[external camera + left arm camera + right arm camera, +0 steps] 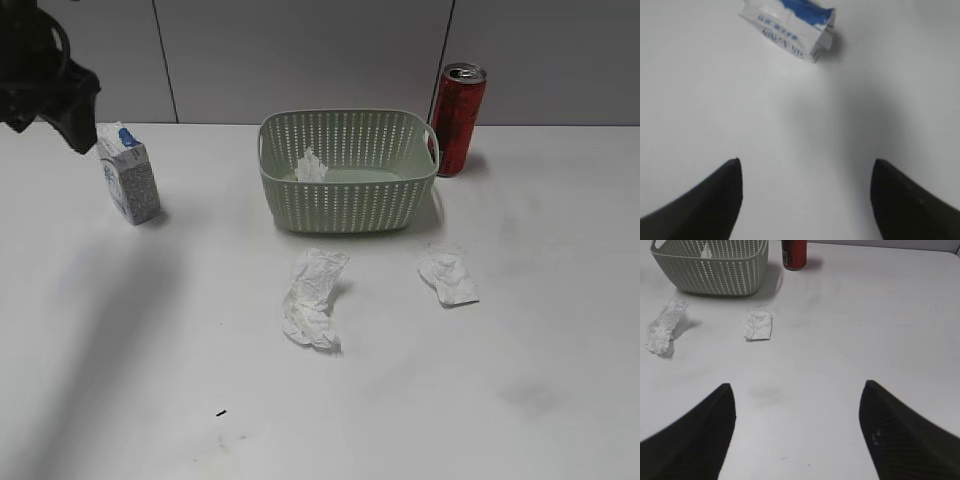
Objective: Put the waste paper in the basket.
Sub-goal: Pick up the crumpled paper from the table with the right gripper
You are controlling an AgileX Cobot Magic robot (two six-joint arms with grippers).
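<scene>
The pale green slotted basket (348, 200) stands at the back middle of the table; it also shows in the right wrist view (715, 272). One crumpled white paper wad (311, 168) lies inside it. A second wad (313, 297) lies on the table in front of the basket, and a third (448, 275) to its right; both show in the right wrist view (664, 327) (758, 325). My left gripper (805, 165) is open and empty, raised at the far left (55, 100) above the carton. My right gripper (797, 387) is open and empty over bare table, out of the exterior view.
A small white-grey carton with a blue top (128, 173) stands at the left, also in the left wrist view (790, 25). A tall red can (458, 118) stands right of the basket. A grey wall runs behind the table.
</scene>
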